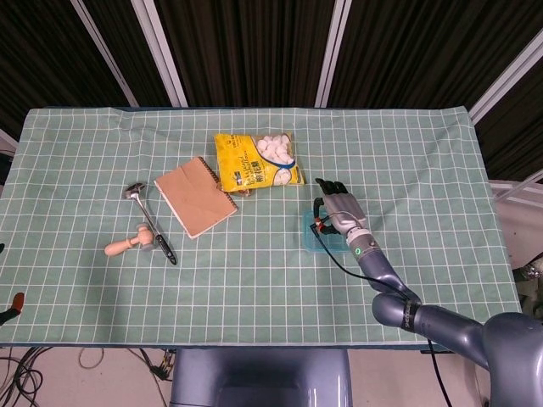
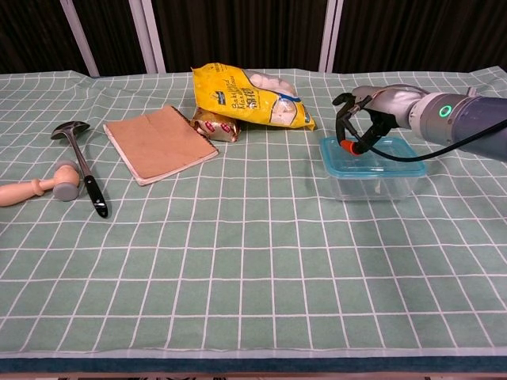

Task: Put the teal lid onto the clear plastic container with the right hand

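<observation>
The clear plastic container (image 2: 368, 184) stands right of the table's middle, and the teal lid (image 2: 390, 155) lies level on top of it. My right hand (image 2: 374, 106) hangs over the lid's far left corner. Its fingers are curled down, and the orange-tipped thumb is on top of the lid, just inside its edge. In the head view the right hand (image 1: 342, 210) covers only the far right part of the container (image 1: 310, 234). At the bottom left edge of the head view, a dark sliver with an orange tip (image 1: 15, 302) looks like my left hand; its pose is unreadable.
A yellow snack bag (image 2: 249, 95) lies behind and left of the container, with a small packet (image 2: 215, 125) under its edge. A brown notebook (image 2: 158, 142), a metal ladle (image 2: 79, 162) and a wooden mallet (image 2: 40, 188) lie further left.
</observation>
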Available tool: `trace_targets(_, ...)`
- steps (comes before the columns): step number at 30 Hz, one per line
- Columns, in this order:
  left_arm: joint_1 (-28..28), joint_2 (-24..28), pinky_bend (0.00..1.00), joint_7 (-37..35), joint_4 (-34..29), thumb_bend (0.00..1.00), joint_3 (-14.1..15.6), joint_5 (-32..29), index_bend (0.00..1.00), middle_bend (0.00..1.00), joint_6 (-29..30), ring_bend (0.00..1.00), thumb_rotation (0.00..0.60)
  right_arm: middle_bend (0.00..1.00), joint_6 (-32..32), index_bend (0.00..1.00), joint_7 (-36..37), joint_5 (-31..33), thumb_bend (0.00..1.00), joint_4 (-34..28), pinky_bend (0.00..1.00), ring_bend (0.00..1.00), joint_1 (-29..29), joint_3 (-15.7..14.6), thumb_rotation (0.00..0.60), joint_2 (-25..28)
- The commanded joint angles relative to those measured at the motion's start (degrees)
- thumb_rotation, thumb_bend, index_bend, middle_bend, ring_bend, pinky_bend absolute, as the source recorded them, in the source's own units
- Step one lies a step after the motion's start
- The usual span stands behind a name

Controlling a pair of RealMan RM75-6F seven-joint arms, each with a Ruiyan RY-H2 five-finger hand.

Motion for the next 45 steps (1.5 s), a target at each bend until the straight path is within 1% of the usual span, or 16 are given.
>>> trace_targets(1,0.0,0.0,0.0,0.0,0.0,0.33,0.0,0.1,0.06,0.0,0.0,0.0,0.6,0.0,-0.2,0.63,-1.5,1.6,0.51,-1.4,0.0,0.0,0.4,-0.3,0.6,1.0)
trace_targets(5,0.0,0.0,0.0,-0.1,0.0,0.33,0.1,0.1,0.06,0.0,0.0,0.0,0.6,0.0,-0.6,0.63,-3.4,3.8,0.51,-2.7,0.0,0.0,0.9,-1.0,0.6,1.8)
trace_targets(12,0.0,0.0,0.0,-0.1,0.0,0.33,0.0,-0.1,0.06,0.0,0.0,0.0,0.6,0.0,-1.3,0.63,-5.5,6.8,0.51,-3.0,0.0,0.0,1.8,-2.3,0.6,1.9)
trace_targets(16,0.0,0.0,0.0,-0.1,0.0,0.33,0.0,-0.1,0.06,0.0,0.0,0.0,0.6,0.0,-1.0,0.63,-6.4,7.2,0.51,-2.8,0.0,0.0,2.0,-3.2,0.6,1.7)
trace_targets(26,-0.1,0.0,0.0,-0.2,0.1,0.33,0.1,-0.1,0.06,0.0,0.0,0.0,0.6,0.0,-1.1,0.63,-7.4,7.8,0.51,-2.7,0.0,0.0,2.6,-4.3,0.6,1.3)
trace_targets(32,-0.1,0.0,0.0,-0.2,0.1,0.33,0.0,-0.1,0.06,0.0,0.0,0.0,0.6,0.0,-1.1,0.63,-7.2,8.3,0.51,-2.9,0.0,0.0,2.9,-4.3,0.6,1.2)
trace_targets(35,-0.1,0.0,0.0,-0.3,0.1,0.33,0.1,-0.1,0.06,0.0,0.0,0.0,0.6,0.0,-0.1,0.62,-6.2,7.8,0.51,-3.4,0.0,0.0,2.7,-3.6,0.6,1.3)
trace_targets(36,-0.1,0.1,0.0,-0.3,0.1,0.33,0.1,-0.1,0.06,0.0,0.0,0.0,0.6,0.0,0.5,0.61,-5.6,7.3,0.51,-3.6,0.0,0.0,2.5,-3.1,0.6,1.4)
trace_targets(38,-0.1,0.1,0.0,-0.3,0.1,0.33,0.1,-0.1,0.06,0.0,0.0,0.0,0.6,0.0,2.1,0.53,-4.2,5.9,0.51,-4.3,0.0,0.0,2.1,-2.1,0.6,1.7)
trace_targets(40,-0.1,0.1,0.0,-0.3,0.2,0.33,0.1,0.0,0.06,0.0,0.0,0.0,0.6,0.0,3.7,0.38,-3.3,4.4,0.51,-4.8,0.0,0.0,1.6,-1.4,0.6,2.0)
trace_targets(41,-0.1,0.1,0.0,-0.3,0.2,0.33,0.1,0.0,0.06,0.0,0.0,0.0,0.6,0.0,4.9,0.33,-2.9,3.3,0.49,-5.1,0.0,0.0,1.4,-1.2,0.6,2.2)
trace_targets(42,-0.1,0.1,0.0,-0.3,0.2,0.33,0.1,0.1,0.06,0.0,0.0,0.0,0.6,0.0,6.0,0.25,-2.6,2.3,0.46,-5.4,0.0,0.0,1.0,-1.0,0.6,2.5)
trace_targets(44,-0.1,0.0,0.0,-0.4,0.2,0.33,0.2,0.2,0.06,0.0,0.0,0.0,0.6,0.0,8.1,0.14,-2.5,0.3,0.4,-6.4,0.0,0.0,0.4,-0.9,0.6,3.3)
trace_targets(45,-0.1,0.0,0.0,-0.4,0.3,0.33,0.2,0.3,0.06,0.0,0.1,0.0,0.6,0.0,8.9,0.08,-2.4,-0.7,0.38,-7.3,0.0,0.0,0.0,-1.0,0.6,4.0)
